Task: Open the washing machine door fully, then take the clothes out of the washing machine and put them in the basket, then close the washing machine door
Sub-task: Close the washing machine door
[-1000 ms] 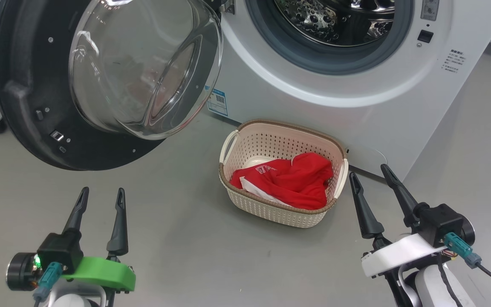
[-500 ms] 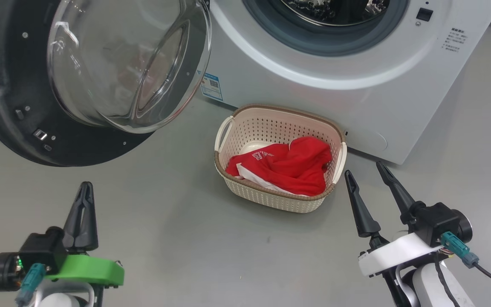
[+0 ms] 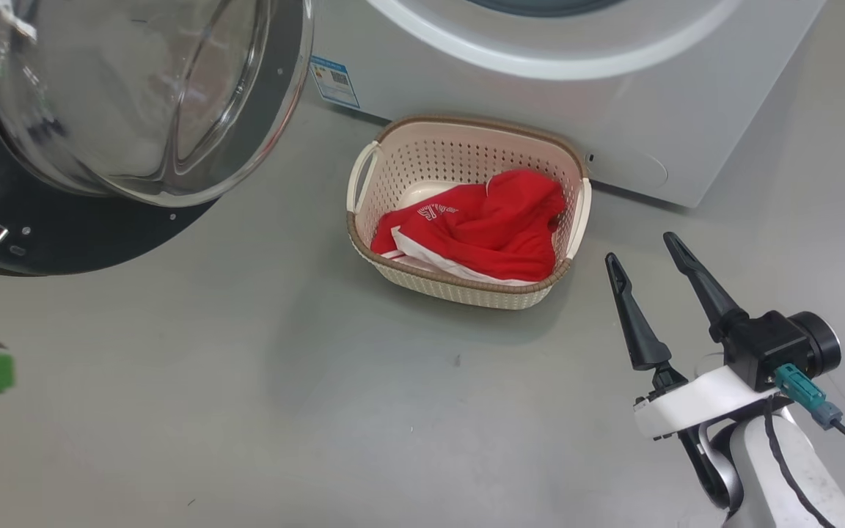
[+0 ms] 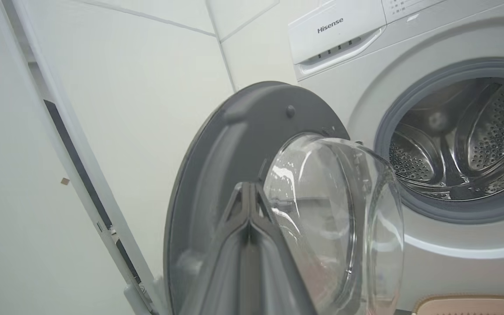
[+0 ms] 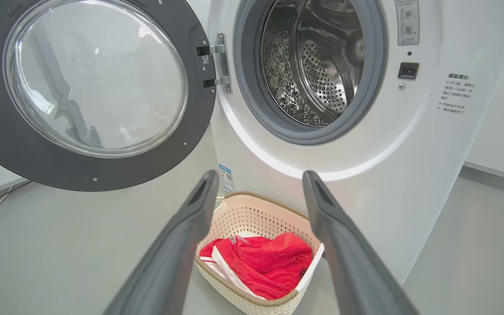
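The left gripper point(image 4: 248, 189), fingers pressed together on nothing, points up at the inner face of the washing machine door point(image 4: 234, 131), which stands swung wide open. The right gripper point(image 3: 640, 248), fingers spread apart and holding nothing, hovers over the floor point(image 3: 305, 396) just right of the basket point(image 3: 459, 290), its pale forearm rising from the lower right. The red clothes point(image 3: 488, 227) lie heaped in the basket, just in front of the washing machine point(image 3: 481, 88), whose drum point(image 5: 317, 65) shows bare steel.
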Available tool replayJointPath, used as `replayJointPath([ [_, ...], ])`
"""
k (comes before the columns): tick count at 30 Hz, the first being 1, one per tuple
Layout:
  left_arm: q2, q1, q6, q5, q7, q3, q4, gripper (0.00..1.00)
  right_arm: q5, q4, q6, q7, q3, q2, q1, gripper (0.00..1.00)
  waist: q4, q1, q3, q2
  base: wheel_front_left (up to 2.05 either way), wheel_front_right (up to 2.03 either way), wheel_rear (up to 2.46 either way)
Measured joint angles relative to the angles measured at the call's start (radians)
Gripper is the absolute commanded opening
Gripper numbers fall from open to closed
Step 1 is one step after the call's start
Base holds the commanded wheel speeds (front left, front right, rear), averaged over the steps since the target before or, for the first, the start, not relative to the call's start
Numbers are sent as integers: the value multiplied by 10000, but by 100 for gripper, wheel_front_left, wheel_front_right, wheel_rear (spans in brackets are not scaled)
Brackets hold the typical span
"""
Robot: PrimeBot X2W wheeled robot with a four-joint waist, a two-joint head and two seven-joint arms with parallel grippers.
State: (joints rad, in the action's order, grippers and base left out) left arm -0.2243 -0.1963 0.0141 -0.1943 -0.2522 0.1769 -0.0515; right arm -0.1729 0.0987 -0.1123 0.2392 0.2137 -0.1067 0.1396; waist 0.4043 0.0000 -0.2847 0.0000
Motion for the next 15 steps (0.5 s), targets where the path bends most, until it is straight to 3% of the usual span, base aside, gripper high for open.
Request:
replayJointPath([
  [9, -1902, -1675, 2, -608, 242, 1981, 15, 0, 73, -63, -8, -50, 75, -174, 396, 100, -438, 0, -716, 0, 0, 0, 0],
  [15, -2623, -2604, 4, -1576, 890, 3168, 1101, 0, 73, -42, -10, -50, 115, -174, 567, 100, -769, 0, -955, 0, 0, 0, 0],
])
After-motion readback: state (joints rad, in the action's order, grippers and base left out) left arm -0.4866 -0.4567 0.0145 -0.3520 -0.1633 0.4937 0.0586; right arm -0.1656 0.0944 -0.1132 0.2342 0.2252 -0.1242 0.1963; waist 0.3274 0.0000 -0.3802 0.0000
